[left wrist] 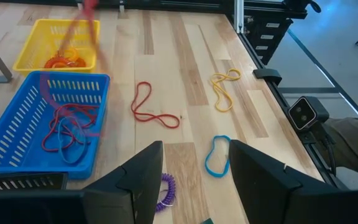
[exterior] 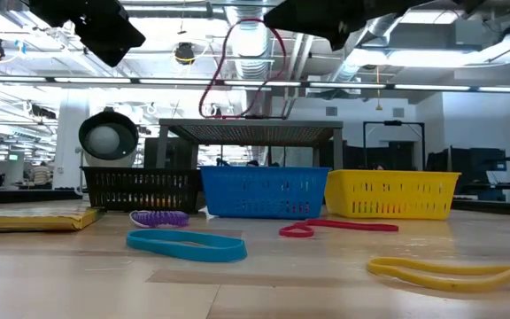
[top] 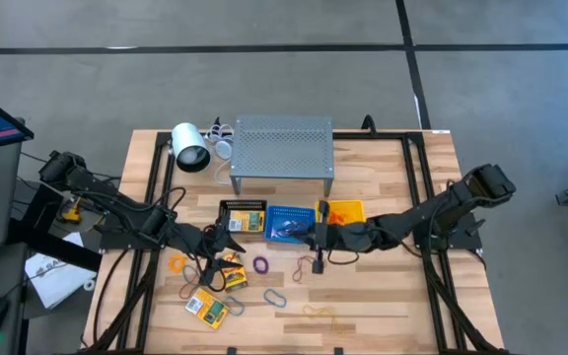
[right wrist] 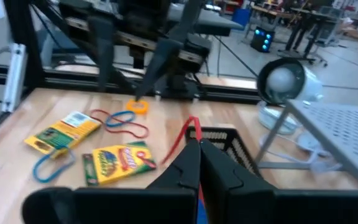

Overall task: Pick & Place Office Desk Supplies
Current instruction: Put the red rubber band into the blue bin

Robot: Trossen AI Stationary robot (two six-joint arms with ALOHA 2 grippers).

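The right end effector (right wrist: 194,144) is clenched on a red rubber band (exterior: 242,66), which dangles in a long loop above the blue basket (exterior: 264,192) in the low view. The left end effector (left wrist: 194,168) hangs released and empty over the worktop (top: 383,296), close to the black basket (top: 244,216). A purple coiled band (left wrist: 166,190), a blue band (left wrist: 217,155), a red band (left wrist: 154,112) and a yellow band (left wrist: 224,89) lie loose on the wood. Two crayon packs (right wrist: 117,162) rest nearby, and the yellow basket (left wrist: 58,43) holds orange bands.
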